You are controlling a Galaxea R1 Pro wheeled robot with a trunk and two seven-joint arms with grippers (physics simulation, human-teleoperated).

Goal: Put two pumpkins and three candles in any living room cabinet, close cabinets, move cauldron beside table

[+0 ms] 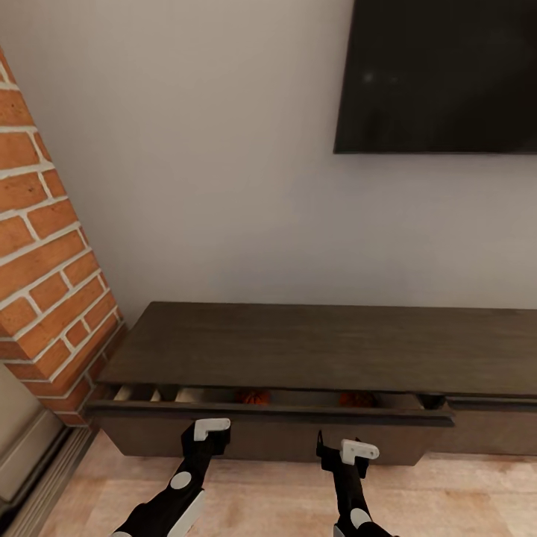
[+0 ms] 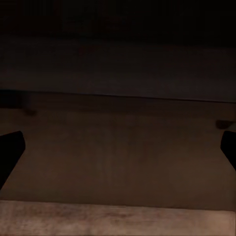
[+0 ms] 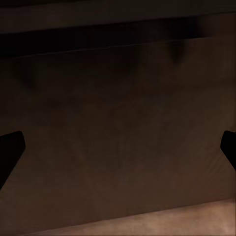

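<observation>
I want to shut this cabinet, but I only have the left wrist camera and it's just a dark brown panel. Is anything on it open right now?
Observer: Yes. In the head view, the drawer of the cabinet sticks out slightly from under the top, leaving a narrow gap.
Operator: Can you see anything inside?
Observer: A first pumpkin shows through the gap left of the middle, and a second pumpkin to its right.
Operator: Where's my other arm?
Observer: The right gripper is low in front of the drawer, open, level with the left gripper. I cannot tell whether it touches the drawer.
</observation>
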